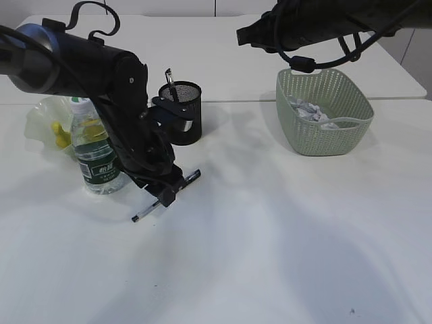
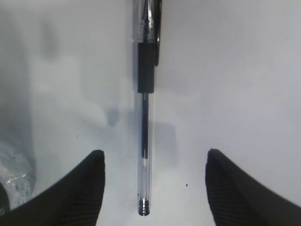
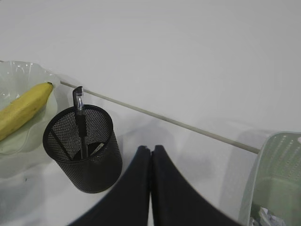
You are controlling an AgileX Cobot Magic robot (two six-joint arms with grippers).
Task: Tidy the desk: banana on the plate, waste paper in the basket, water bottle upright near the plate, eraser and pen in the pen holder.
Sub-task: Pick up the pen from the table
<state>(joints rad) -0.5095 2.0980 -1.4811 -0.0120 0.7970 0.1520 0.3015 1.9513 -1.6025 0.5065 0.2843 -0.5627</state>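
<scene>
While my left gripper [image 2: 151, 186] straddles the pen [image 2: 145, 141] lying on the desk [image 1: 270, 236], fingers wide, nothing's gripped. Right gripper [image 3: 151, 155] hangs pinched shut and empty to the right of the pen holder [image 3: 84, 150], clear of the work.

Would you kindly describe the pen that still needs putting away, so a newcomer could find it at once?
Start at the black mesh pen holder near the back of the white table. In front of it, beside the upright water bottle, the left pincer hangs open over a pen. That pen lies flat on the table, clear-barrelled with a black grip, whereas the other pen stands in the holder.
</scene>
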